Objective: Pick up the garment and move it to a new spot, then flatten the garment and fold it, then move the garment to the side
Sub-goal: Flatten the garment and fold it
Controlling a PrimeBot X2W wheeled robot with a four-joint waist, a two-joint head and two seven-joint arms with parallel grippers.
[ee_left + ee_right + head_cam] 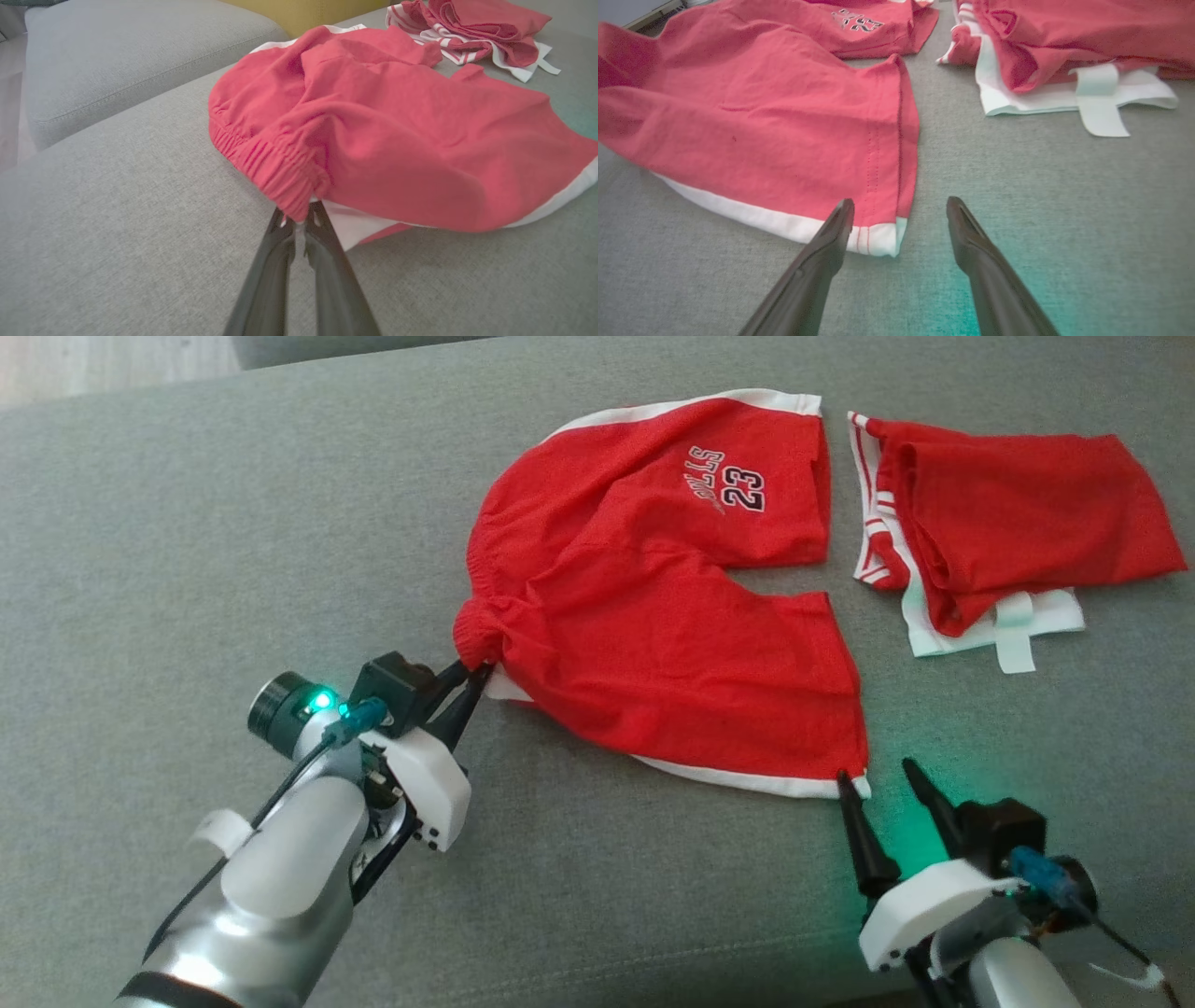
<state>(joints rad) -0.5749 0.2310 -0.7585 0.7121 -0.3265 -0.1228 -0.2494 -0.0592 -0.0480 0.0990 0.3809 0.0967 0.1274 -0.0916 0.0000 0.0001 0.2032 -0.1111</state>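
Note:
The garment (653, 597) is a pair of red shorts with white trim and the number 23, spread on the grey cushion. My left gripper (474, 677) is shut on the bunched elastic waistband (280, 184) at the shorts' near left end. In the left wrist view the two dark fingers pinch the waistband corner at my left gripper (299, 221). My right gripper (876, 775) stands open at the white-hemmed corner of the near leg (878, 238), its left finger over the hem and the other on bare cushion. My right gripper (900, 207) has nothing clamped.
A second red and white garment (999, 532) lies folded at the right, about a finger's width from the shorts. The grey cushion (233, 523) stretches bare to the left. A lower grey cushion (117, 56) and a yellow surface (308, 11) lie beyond.

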